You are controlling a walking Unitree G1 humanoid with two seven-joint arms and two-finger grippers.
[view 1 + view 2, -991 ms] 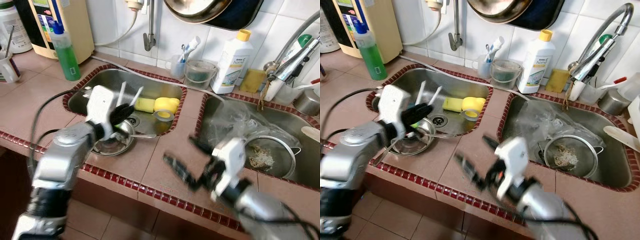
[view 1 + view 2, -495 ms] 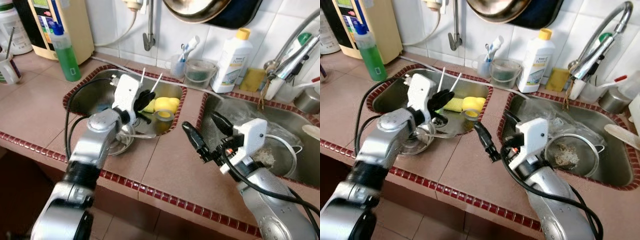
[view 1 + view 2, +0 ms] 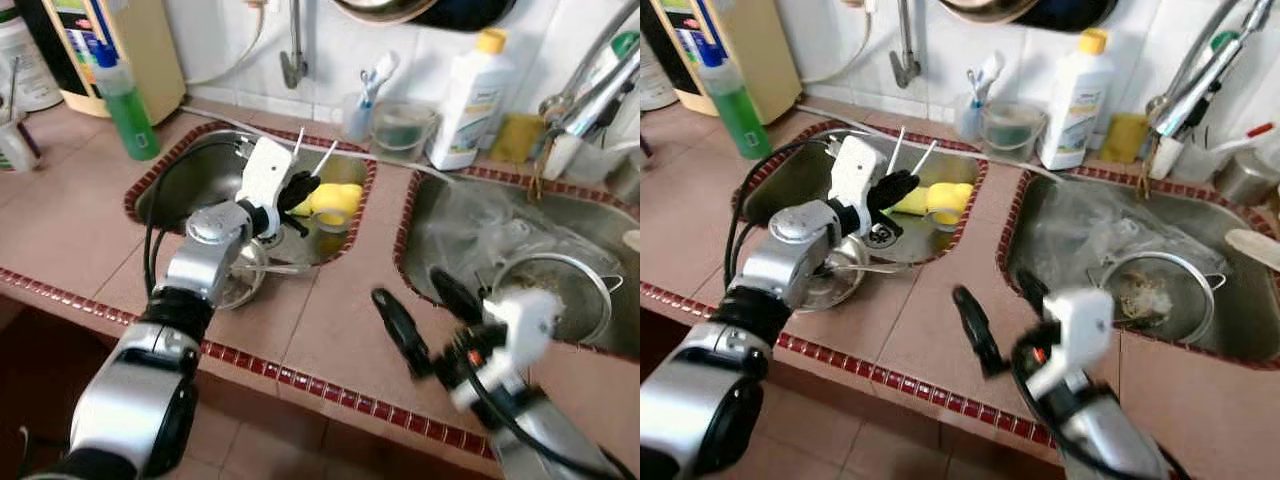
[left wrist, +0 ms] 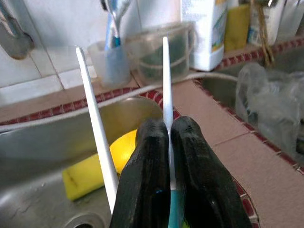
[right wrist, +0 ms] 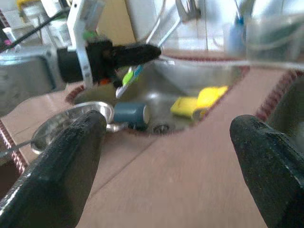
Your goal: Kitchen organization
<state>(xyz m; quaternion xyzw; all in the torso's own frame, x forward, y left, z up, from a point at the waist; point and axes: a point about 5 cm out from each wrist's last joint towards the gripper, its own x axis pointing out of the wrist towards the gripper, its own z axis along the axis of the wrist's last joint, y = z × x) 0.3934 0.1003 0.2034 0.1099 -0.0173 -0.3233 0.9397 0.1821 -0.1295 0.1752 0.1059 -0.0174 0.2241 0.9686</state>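
My left gripper [image 3: 300, 186] hovers over the left sink [image 3: 190, 170], shut on a thin white stick [image 4: 166, 76] with a teal lower end. A second white stick [image 4: 95, 118] leans beside the fingers; whether it is gripped I cannot tell. Their green and blue ends [image 5: 128, 76] hang below the gripper. A cup of toothbrushes [image 3: 360, 108] stands at the wall behind the sink. My right gripper [image 3: 408, 288] is open above the tiled counter [image 3: 330, 320] between the two sinks, holding nothing.
In the left sink lies a yellow sponge [image 3: 336, 200], and a metal bowl [image 3: 238, 282] with a spoon stands on the counter at its front rim. The right sink holds a plastic bag [image 3: 470, 225] and a strainer [image 3: 550, 300]. A clear tub [image 3: 400, 125], a white bottle [image 3: 470, 90] and a green bottle [image 3: 125, 95] stand around.
My left gripper has moved with the white sticks toward the back right of the left sink. The right arm swung up over the counter, then drew back toward the front edge.
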